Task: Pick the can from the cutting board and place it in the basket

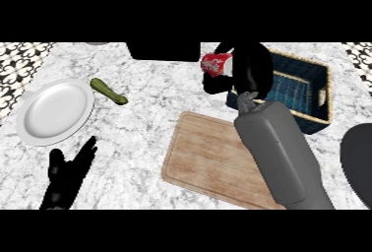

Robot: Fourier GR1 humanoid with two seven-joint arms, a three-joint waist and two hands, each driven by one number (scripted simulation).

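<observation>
Grasping the can (213, 63), my right robot hand (247, 64) hangs apparently just left of the basket (317, 83).

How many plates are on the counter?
1. The white plate lies at the counter's left side, beside the green vegetable. The right arm might hide something else.

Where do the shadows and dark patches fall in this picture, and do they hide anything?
Head view: lighting is even, with no glare on the white plate. The right hand is the dark patch by the red can it grips, hiding the basket's near corner. The cutting board shows clearly.
</observation>
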